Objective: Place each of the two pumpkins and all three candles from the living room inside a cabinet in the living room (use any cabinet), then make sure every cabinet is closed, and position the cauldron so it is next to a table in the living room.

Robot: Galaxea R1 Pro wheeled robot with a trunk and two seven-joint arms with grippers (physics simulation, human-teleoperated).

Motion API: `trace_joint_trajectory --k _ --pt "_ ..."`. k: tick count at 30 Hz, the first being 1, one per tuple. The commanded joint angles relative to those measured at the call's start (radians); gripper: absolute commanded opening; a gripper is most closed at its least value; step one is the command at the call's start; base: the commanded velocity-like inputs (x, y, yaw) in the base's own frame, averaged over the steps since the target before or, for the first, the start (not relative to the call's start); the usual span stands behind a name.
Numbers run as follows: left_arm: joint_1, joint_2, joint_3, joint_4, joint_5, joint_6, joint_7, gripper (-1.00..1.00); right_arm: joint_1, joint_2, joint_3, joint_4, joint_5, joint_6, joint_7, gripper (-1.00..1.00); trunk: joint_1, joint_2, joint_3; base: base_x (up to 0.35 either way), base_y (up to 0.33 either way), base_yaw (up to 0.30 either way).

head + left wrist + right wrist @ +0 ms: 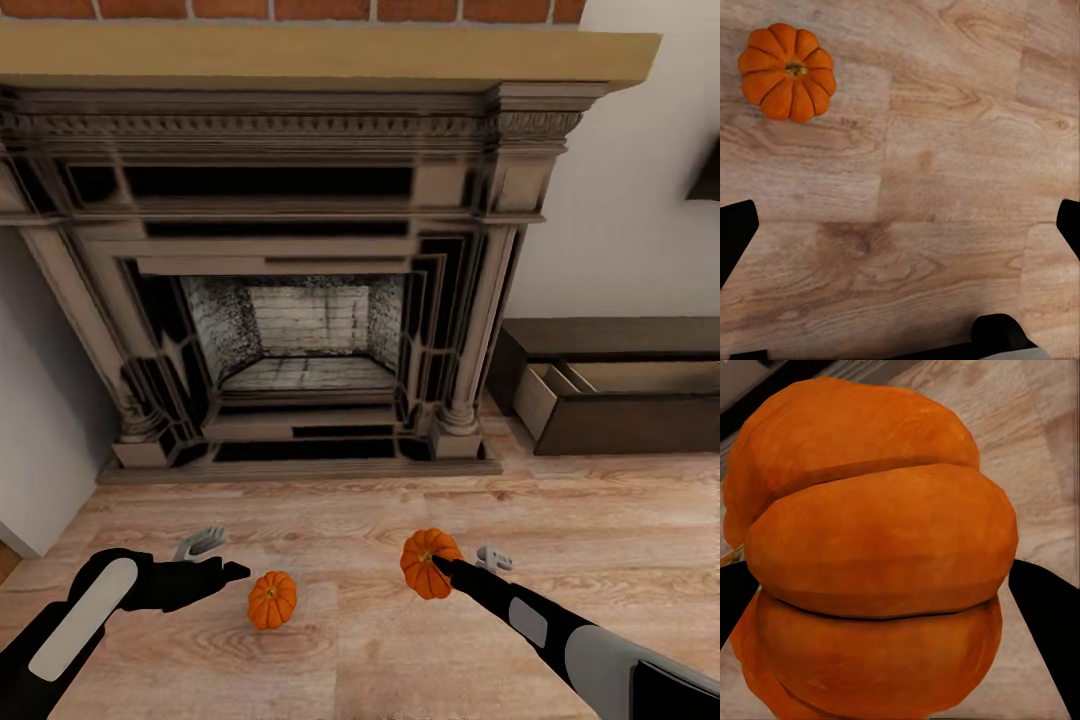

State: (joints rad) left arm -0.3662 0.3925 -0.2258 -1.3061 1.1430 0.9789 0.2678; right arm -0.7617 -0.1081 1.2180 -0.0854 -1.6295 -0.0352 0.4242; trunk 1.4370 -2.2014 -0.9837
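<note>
My right gripper [440, 566] is clamped on one pumpkin [428, 563], lifted clear of the floor [400, 660], presumably for carrying to the cabinet [620, 395] on the right, whose drawer [565, 385] stands open, pale inside. In the right wrist view the pumpkin [874, 559] sits so close that its stem is mostly hidden; my dark fingertips flank it. My left gripper [215, 572] is empty, jaws spread wide, hovering low beside the second pumpkin [272, 599], which rests on the floor just off its tip, not between the fingers. The fireplace [300, 290] faces me. The cabinet runs out of frame; candles and cauldron I cannot locate.
</note>
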Motion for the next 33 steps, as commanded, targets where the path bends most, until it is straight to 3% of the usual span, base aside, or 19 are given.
trace_joint_trajectory --k 1,17,23,28,33 --pt "0.0 0.002 -0.001 -0.001 0.011 0.0 0.01 1.0 -0.001 0.0 0.006 -0.001 -0.007 -0.003 0.002 -1.0 0.0 0.0 -0.001 -0.051 0.121 -0.223" --pt "0.0 0.003 -0.001 -0.001 0.011 0.0 0.01 1.0 -0.001 -0.001 0.008 -0.008 -0.005 -0.003 0.01 -1.0 0.0 0.0 -0.006 -0.002 0.061 -0.15" --pt "0.0 0.003 0.0 -0.001 0.011 0.0 0.01 1.0 -0.001 0.0 0.009 -0.01 0.005 -0.004 0.091 -1.0 0.0 0.0 -0.006 0.001 0.145 -0.004" --pt "0.0 0.003 0.037 0.001 0.011 0.001 0.008 1.0 -0.001 0.001 0.009 -0.007 0.005 -0.005 0.116 -1.0 0.0 0.0 -0.006 0.0 0.042 0.0" --pt "0.0 0.003 0.045 0.003 0.01 0.001 0.008 1.0 -0.001 0.001 0.009 -0.007 0.006 -0.005 0.12 -1.0 0.0 0.0 -0.007 0.021 0.011 -0.029"
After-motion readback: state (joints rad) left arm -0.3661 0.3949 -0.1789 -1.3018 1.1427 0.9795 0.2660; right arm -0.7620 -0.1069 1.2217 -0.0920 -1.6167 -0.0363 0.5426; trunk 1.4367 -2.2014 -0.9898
